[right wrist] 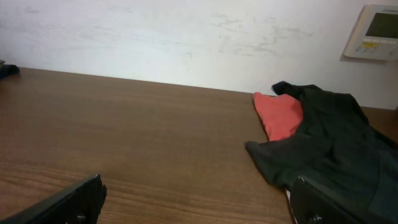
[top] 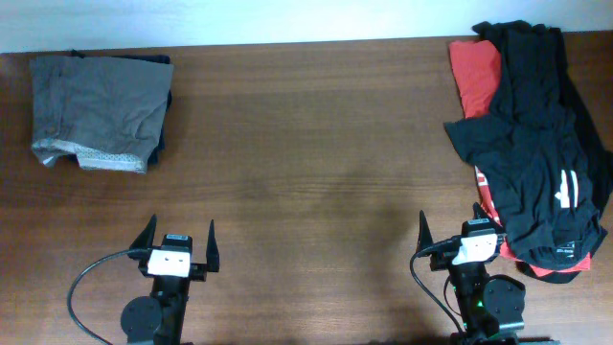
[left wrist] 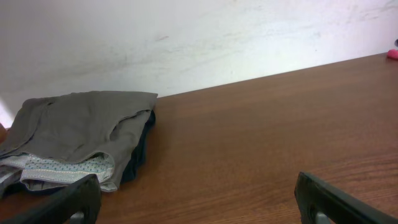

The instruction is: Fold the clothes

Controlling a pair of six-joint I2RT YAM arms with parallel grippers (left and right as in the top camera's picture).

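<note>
A crumpled pile of clothes lies at the table's right edge. A black T-shirt point(top: 532, 158) with a little white print showing is on top. A red T-shirt point(top: 476, 75) lies under it, and more black cloth point(top: 527, 43) lies at the back. In the right wrist view the black shirt point(right wrist: 329, 149) and the red shirt point(right wrist: 280, 115) lie to the right. My right gripper point(top: 456, 233) is open and empty at the near edge, its right finger beside the pile point(right wrist: 198, 205). My left gripper point(top: 178, 245) is open and empty at the near left point(left wrist: 198, 205).
A folded grey-brown garment point(top: 101, 110) with a pale patterned hem lies at the back left, also in the left wrist view point(left wrist: 81, 134). The brown wooden table point(top: 306, 144) meets a white wall at the back. A wall panel point(right wrist: 373, 31) hangs at the right.
</note>
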